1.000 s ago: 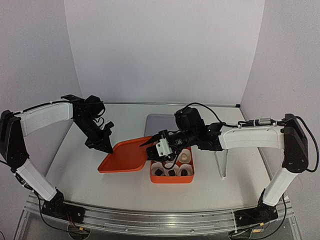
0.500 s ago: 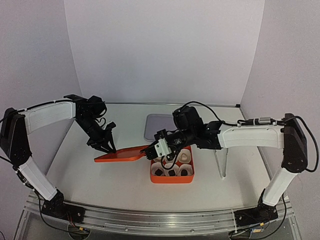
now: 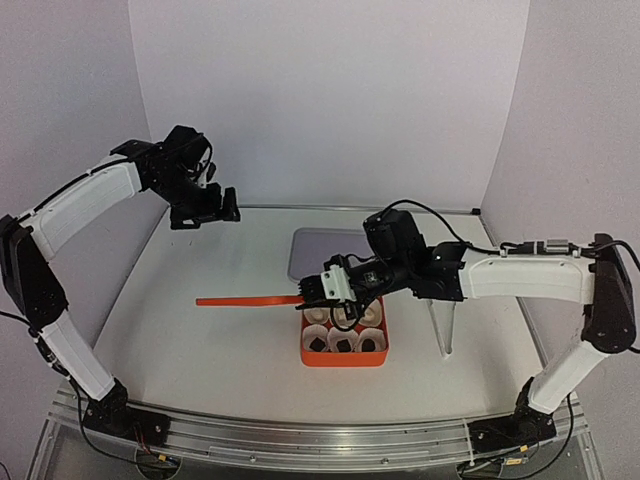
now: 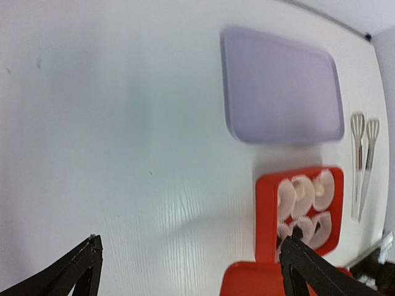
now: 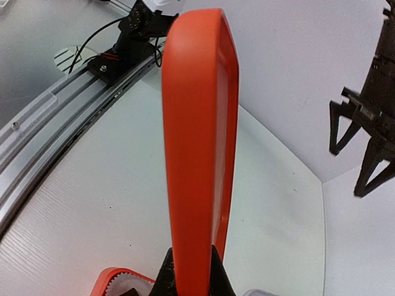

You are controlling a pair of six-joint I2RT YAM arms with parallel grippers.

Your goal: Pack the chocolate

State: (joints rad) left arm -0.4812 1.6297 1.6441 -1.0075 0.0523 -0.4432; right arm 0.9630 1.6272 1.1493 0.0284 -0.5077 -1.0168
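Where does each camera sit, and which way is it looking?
Top external: high behind the arms, looking down at the table; both arms show, left end effector open, right end effector shut on the orange lid.
Left wrist: high, facing down at the purple tray and orange box; its two fingertips show.
Right wrist: looks along the lid toward the left end effector; its fingers show.
Shared: top and left wrist both see the box.
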